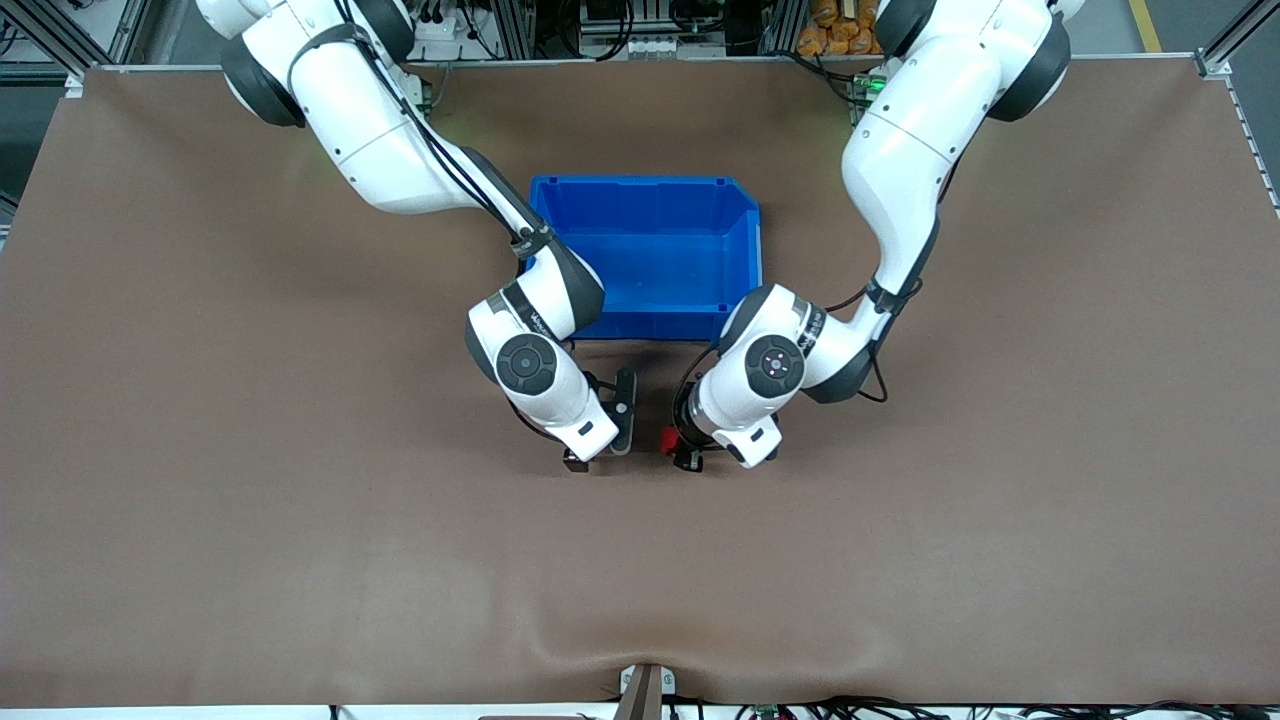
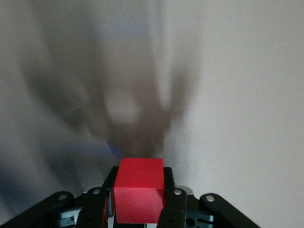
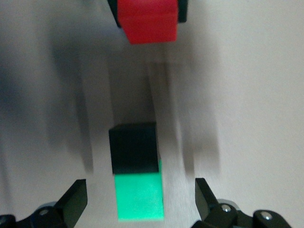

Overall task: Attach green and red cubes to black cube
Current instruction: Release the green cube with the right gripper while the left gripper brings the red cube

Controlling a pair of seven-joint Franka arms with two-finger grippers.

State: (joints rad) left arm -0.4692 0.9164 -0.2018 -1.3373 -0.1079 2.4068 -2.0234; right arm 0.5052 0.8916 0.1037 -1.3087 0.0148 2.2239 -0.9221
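Now we see both arms reaching down to the middle of the brown bench (image 1: 200, 450), just nearer the front camera than the blue bin (image 1: 645, 255). Our left claw (image 2: 140, 209) is clamped on the red cube (image 2: 139, 195), its fingers (image 2: 175, 209) pressed against the cube's two sides; in the front view that left claw (image 1: 687, 452) sits low over the bench with the red cube (image 1: 668, 439) showing at its tip. Our right claw (image 3: 140, 202) stands with its fingers (image 3: 73, 199) spread wide apart, holding nothing. Between those fingers, in the right wrist view, the green cube (image 3: 140, 197) lies on the bench with the black cube (image 3: 133, 147) touching one of its faces, the two lined up in a row. The red cube (image 3: 148, 21) appears in that same view past the black cube, in line with the pair but apart from it, with bare bench between. From the front camera the right claw (image 1: 588, 458) is over the bench toward the right arm's end from the left claw, and we cannot make out the green and black cubes there, as the arm covers them.
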